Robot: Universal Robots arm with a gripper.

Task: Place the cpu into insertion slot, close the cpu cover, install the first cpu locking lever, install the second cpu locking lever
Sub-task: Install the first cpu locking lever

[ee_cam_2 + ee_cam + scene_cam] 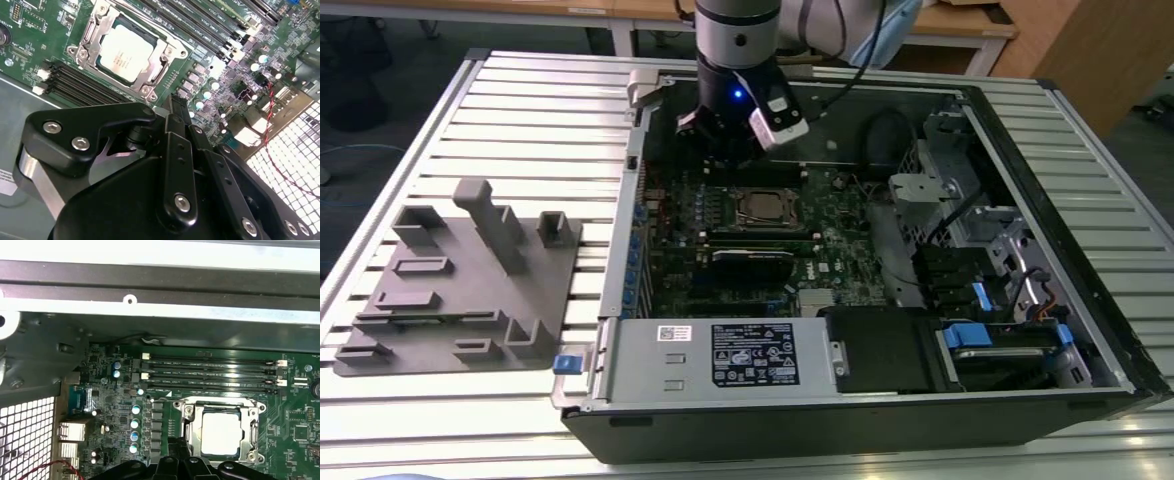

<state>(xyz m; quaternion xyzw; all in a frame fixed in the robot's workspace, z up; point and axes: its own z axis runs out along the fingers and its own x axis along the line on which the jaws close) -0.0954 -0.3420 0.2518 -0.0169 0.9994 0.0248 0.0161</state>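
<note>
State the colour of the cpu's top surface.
Dull silver-grey. The cpu shows best in the second wrist view.

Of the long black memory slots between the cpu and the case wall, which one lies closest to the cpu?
The memory slot that runs directly beside the silvery frame around the cpu. The other slots lie farther off, toward the case wall.

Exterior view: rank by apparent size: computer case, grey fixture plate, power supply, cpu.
Largest to smallest:
1. computer case
2. grey fixture plate
3. power supply, clearly smaller than the plate
4. cpu, by far the smallest
</note>
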